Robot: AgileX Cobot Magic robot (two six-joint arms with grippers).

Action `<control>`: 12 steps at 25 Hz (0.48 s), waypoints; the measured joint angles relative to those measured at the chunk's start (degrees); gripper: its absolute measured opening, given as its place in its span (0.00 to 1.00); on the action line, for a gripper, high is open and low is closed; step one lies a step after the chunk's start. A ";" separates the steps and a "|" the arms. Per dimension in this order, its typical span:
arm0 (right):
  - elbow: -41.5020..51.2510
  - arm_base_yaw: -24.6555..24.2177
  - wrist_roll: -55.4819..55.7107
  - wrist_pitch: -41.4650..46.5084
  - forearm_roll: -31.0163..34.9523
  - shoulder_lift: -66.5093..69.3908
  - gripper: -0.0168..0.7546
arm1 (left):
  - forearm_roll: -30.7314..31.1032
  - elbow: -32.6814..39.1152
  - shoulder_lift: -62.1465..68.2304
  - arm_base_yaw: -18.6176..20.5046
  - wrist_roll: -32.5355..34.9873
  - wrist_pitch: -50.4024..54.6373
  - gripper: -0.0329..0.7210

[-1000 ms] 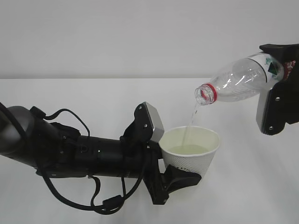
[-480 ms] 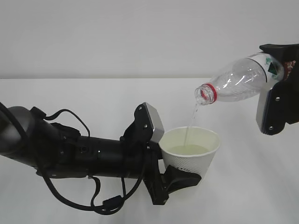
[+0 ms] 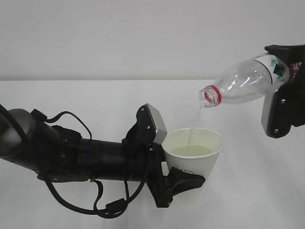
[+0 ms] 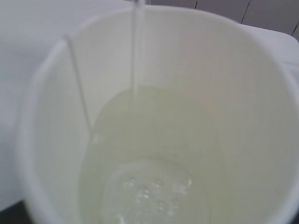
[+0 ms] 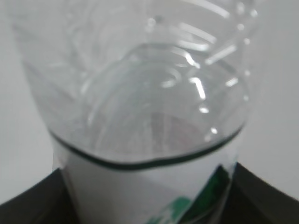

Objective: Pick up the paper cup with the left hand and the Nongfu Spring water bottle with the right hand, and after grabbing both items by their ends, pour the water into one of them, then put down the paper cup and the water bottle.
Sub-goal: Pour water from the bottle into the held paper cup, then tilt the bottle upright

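Observation:
My left gripper (image 3: pixel 183 177) is shut on the base of the paper cup (image 3: pixel 193 160), holding it upright just above the white table. The cup (image 4: pixel 159 116) fills the left wrist view, with a shallow pool of water (image 4: pixel 154 177) bubbling inside. My right gripper (image 3: pixel 282 93) is shut on the labelled lower end of the Nongfu Spring water bottle (image 3: pixel 243 81), which is tilted mouth-down to the left, above the cup. A thin stream of water (image 3: pixel 194 121) falls from the red-ringed mouth into the cup. The right wrist view shows only the bottle's clear body (image 5: pixel 140 84) and its label.
The white table (image 3: pixel 71 95) runs back to a plain pale wall. My bulky left arm with looping cables (image 3: pixel 71 157) lies low across the left half of the table.
The stream keeps falling into the cup. The cup has barely moved. The bottle and right gripper have not moved.

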 joint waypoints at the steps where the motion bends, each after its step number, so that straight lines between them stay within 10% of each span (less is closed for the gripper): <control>1: 0.00 0.00 0.00 0.00 0.00 0.00 0.69 | 0.00 0.00 0.00 0.00 0.00 0.00 0.70; 12: 0.00 0.00 0.00 0.00 0.00 0.00 0.69 | -0.13 0.00 0.00 0.00 0.00 0.00 0.70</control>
